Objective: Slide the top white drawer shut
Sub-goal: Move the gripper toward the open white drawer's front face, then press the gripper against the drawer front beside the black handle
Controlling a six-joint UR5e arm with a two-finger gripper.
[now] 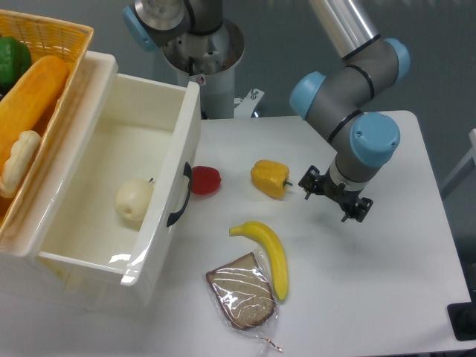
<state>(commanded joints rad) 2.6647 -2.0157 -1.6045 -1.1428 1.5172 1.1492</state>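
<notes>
Top white drawer (111, 186) pulled fully open at frame left, pale onion (134, 199) inside. Rigid, glossy, probably light; best pushed flat on front panel beside black handle (179, 195). Gripper (335, 201) centre-right; fingers spread wide open.

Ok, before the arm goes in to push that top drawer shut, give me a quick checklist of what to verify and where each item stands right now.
1. Top white drawer open and needing the push: ok, it stands pulled far out.
2. Black handle in view and reachable: ok, nothing covers it.
3. Path from gripper to the drawer front: not ok, the yellow bell pepper and the red pepper lie between them.
4. Contents below the drawer rim: ok, the pale round fruit sits low inside.
5. Gripper empty: ok, nothing is held.
6. Jaws open or shut: wide open.
</notes>
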